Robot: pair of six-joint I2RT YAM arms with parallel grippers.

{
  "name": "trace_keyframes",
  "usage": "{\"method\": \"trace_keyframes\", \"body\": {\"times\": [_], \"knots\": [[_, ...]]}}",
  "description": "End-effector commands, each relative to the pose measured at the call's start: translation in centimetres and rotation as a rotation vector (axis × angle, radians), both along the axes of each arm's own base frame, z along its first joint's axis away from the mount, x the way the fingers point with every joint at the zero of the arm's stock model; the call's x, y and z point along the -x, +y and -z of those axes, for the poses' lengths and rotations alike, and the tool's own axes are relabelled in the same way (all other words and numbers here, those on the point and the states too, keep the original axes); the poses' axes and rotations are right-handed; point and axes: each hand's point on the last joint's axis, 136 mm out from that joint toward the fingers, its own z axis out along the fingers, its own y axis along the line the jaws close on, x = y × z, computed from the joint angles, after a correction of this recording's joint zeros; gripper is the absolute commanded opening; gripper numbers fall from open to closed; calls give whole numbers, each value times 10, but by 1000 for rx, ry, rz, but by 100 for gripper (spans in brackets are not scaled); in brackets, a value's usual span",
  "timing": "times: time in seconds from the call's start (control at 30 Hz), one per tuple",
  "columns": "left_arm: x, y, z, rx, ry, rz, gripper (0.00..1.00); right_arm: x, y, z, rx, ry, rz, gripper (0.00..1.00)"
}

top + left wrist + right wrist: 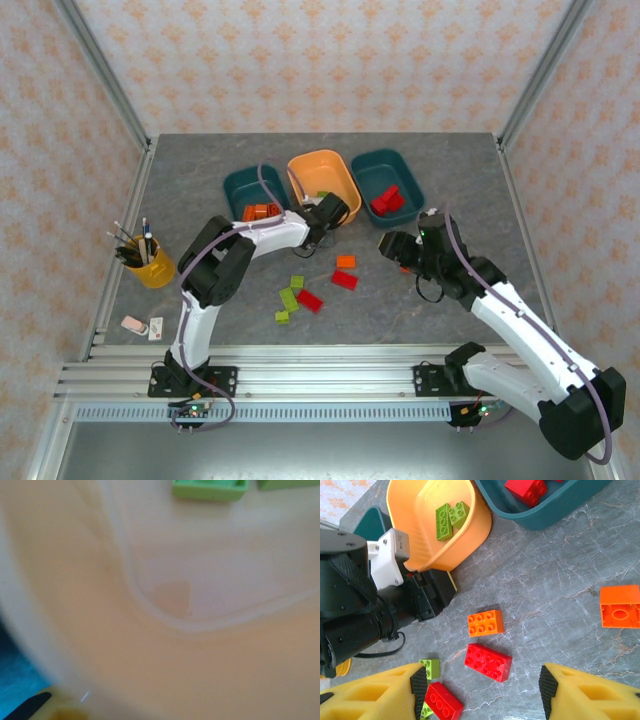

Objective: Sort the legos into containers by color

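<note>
Legos (210,489) (green, cropped) blur in orange tray (200,645); left end effector (335,210) opening untellable, right end effector (482,685) gapes empty.

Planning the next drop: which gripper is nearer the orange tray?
Left. The left gripper is at the near rim of the orange tray; the right gripper hangs open over the table, well to its right.

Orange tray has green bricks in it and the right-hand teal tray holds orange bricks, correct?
Not quite. The right-hand teal tray holds red bricks, not orange ones; the top external view shows it, and the right wrist view too. The orange tray does hold green bricks.
</note>
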Motion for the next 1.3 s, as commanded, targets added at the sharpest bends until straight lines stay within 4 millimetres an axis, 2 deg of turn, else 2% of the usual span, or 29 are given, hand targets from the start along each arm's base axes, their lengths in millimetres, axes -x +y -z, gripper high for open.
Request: {"method": "trace_keyframes", "body": {"times": [0.0,0.17,0.23,0.33,0.47,0.57,0.63,0.77,1.0,1.27], "knots": [[19,0,-40,23,-33,-5,34,-13,2,-36,-38,-93,14,63],[33,3,-97,68,-23,-18,35,-25,6,-67,-59,-152,27,63],[29,1,-118,79,-17,-12,35,-31,6,-78,-62,-175,35,62],[14,-2,-139,98,-3,-19,34,-42,6,-84,-41,-174,58,62],[-16,-6,-128,105,60,-58,34,-60,13,-87,-5,-153,46,62],[-36,-8,-116,111,128,-93,32,-75,9,-90,-7,-133,70,62],[-45,-8,-106,108,170,-116,31,-87,7,-80,1,-80,81,62],[-59,-14,-84,163,206,-147,31,-100,5,-79,9,-47,81,62],[-74,-32,-58,233,225,-121,31,-97,7,-66,3,-3,70,62],[-71,-36,-42,242,265,-110,34,-88,5,-51,0,32,76,62]]}}
